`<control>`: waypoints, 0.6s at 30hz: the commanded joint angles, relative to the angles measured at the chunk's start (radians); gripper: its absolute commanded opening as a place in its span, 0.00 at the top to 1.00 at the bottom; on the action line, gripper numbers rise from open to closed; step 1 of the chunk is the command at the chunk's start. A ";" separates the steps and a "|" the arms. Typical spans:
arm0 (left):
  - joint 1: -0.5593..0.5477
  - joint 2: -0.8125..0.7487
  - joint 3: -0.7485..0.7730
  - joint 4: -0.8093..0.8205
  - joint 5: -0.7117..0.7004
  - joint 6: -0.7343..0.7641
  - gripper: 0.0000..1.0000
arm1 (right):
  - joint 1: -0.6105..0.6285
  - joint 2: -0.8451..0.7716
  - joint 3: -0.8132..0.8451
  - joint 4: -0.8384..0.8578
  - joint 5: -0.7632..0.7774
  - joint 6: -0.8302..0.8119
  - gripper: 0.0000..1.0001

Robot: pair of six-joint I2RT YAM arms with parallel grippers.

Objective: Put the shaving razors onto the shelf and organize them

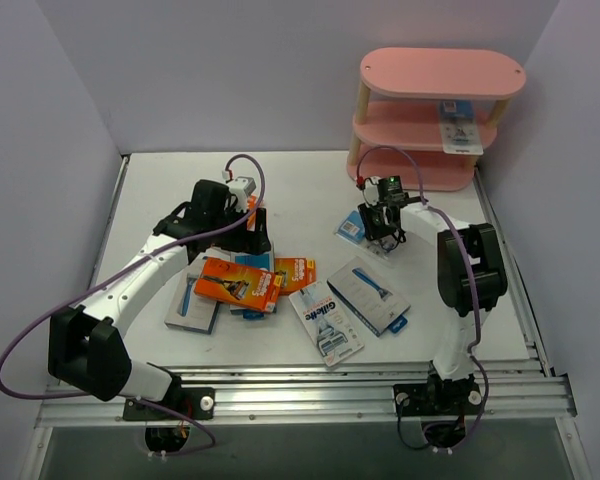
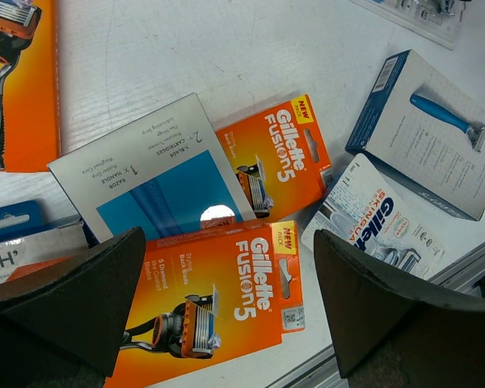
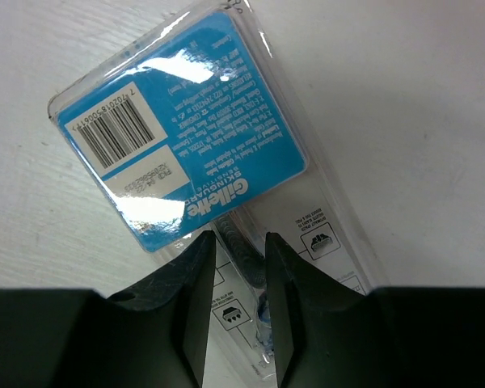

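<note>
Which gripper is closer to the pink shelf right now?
Right. The right gripper sits just in front of the shelf's bottom tier, at a blue blister card; the left gripper hangs much farther off, over the orange boxes.

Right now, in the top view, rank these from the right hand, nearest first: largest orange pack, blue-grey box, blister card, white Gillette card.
1. blister card, at the right hand
2. blue-grey box, toward the bases
3. white Gillette card, left of it
4. largest orange pack, far left

The orange boxes (image 2: 218, 299) read "Gillette Fusion5"; the blue blister card (image 3: 178, 121) reads "Gillette".
</note>
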 commanded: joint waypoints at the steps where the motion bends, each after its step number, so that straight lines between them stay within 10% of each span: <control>1: -0.004 0.005 0.048 0.002 -0.004 0.017 0.06 | 0.032 0.054 0.045 -0.086 -0.043 0.018 0.96; 18: 0.004 0.023 0.031 0.033 0.030 -0.029 0.06 | 0.032 -0.066 0.177 -0.117 -0.143 0.162 1.00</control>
